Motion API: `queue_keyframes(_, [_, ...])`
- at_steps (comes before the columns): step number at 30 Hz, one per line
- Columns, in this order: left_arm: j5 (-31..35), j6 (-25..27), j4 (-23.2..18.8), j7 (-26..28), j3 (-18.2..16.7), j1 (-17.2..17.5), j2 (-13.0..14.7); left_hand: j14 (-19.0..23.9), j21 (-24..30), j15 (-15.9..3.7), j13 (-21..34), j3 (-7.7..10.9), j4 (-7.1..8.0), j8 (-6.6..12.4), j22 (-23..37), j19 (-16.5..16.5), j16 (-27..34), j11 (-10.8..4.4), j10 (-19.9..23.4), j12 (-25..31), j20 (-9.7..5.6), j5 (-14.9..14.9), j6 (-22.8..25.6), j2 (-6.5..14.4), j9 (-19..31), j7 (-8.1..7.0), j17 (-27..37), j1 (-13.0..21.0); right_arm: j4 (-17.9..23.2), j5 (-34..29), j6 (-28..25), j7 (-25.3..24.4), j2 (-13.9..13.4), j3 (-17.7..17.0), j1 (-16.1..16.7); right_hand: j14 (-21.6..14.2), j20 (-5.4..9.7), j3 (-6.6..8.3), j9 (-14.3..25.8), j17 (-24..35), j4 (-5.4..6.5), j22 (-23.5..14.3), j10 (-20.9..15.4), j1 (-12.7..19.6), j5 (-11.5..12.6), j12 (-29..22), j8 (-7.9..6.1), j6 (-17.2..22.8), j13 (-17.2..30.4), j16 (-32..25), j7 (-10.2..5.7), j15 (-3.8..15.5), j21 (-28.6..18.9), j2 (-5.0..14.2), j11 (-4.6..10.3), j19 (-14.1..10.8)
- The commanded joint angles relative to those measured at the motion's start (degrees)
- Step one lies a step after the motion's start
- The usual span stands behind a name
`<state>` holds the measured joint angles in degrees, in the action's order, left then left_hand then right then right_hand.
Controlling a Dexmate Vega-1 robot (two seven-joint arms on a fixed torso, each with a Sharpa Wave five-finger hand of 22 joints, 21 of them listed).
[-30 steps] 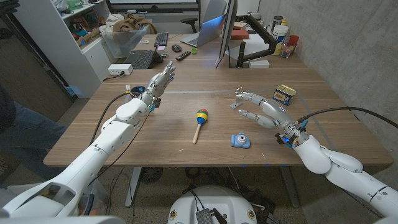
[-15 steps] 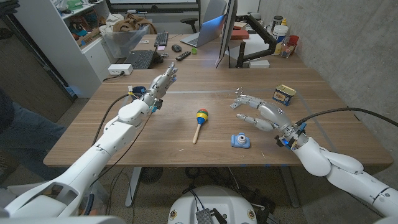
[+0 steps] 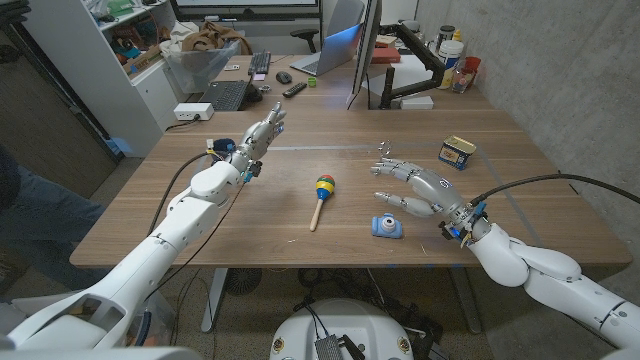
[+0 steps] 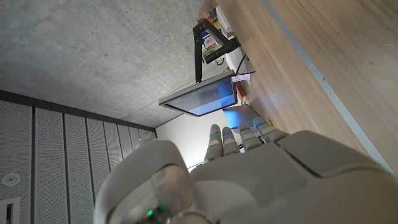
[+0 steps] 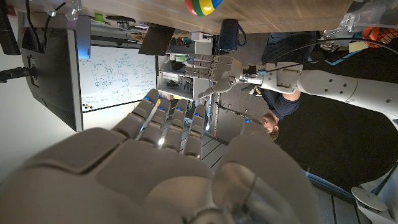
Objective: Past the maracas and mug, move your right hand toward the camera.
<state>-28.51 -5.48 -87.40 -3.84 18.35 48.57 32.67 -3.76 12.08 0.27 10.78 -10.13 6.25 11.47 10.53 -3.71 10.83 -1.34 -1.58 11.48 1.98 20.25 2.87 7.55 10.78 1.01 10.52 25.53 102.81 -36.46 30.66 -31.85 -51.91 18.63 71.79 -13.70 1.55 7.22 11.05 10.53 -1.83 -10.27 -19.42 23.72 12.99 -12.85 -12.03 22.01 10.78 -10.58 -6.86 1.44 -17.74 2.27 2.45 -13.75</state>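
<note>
Fingers (image 3: 388, 171) of the right hand (image 3: 420, 188) are spread apart and slightly curved, grasping nothing and touching nothing I can make out; the hand hovers over the bench (image 3: 520, 190) just behind and to the right of the small blue camera (image 3: 387, 227). That camera sits on the wood near the front edge, apart from the hand. A maraca (image 3: 320, 198) with a striped head lies near the middle of the bench, well to the left of the hand, and a yellow-labelled tin (image 3: 456, 151) stands behind the hand toward the far right.

Over on the other side, the left hand (image 3: 257, 137) is held up above the bench with its fingers straight and close together, released, holding nothing.

Compared with a second ago, the right hand has drawn back and lower toward the front edge, so it is now nearer the blue camera. The left hand, maraca, camera and tin have not shifted.
</note>
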Motion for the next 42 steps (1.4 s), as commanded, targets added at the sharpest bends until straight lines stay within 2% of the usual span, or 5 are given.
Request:
queue_keyframes(1, [0.1,0.7,-0.9,-0.1,-0.2,0.3,0.8,-0.2,-0.1,-0.15,0.2,-0.46,-0.14,0.26,0.1,0.0,0.2,-0.52,0.2,0.5,0.35,0.0,0.4,0.3,0.2,-0.11,0.3,0.3,1.1,-2.9,-3.4,-1.0,-0.9,2.0,-0.6,-0.1,-0.22,0.13,0.3,0.3,-0.29,-0.1,0.2,0.5,0.6,-0.1,0.15,0.4,0.3,-0.1,0.12,-0.12,0.2,0.42,-0.15,0.1])
queue_keyframes(26, [0.5,1.5,-1.6,-0.2,0.1,-0.3,1.2,-0.2,-0.2,-0.35,0.2,-0.60,-0.07,0.20,0.1,-0.3,0.1,-0.71,0.2,0.4,0.63,-0.1,0.3,0.3,0.2,-0.42,0.3,0.4,2.7,-10.5,-9.4,-2.9,-4.1,6.6,-3.6,-0.8,-0.47,0.20,0.3,0.3,-0.51,-0.2,-0.1,0.5,0.6,-0.2,0.13,0.6,0.4,-0.4,-0.10,0.20,0.7,0.55,0.08,0.1])
queue_keyframes(42, [0.9,1.6,-1.4,0.0,0.6,-0.7,0.7,-0.2,-0.2,-0.35,0.2,-0.70,-0.01,0.17,0.2,-0.3,0.1,-0.81,0.2,0.4,0.67,-0.2,0.3,0.4,0.2,-0.28,0.3,0.4,2.6,-12.0,-11.8,-2.8,-5.6,9.2,-5.1,-1.0,-0.58,0.27,0.3,0.3,-0.64,-0.2,-0.3,0.6,0.6,-0.3,0.08,0.9,0.4,-0.5,-0.24,0.40,1.0,0.67,0.15,0.1])
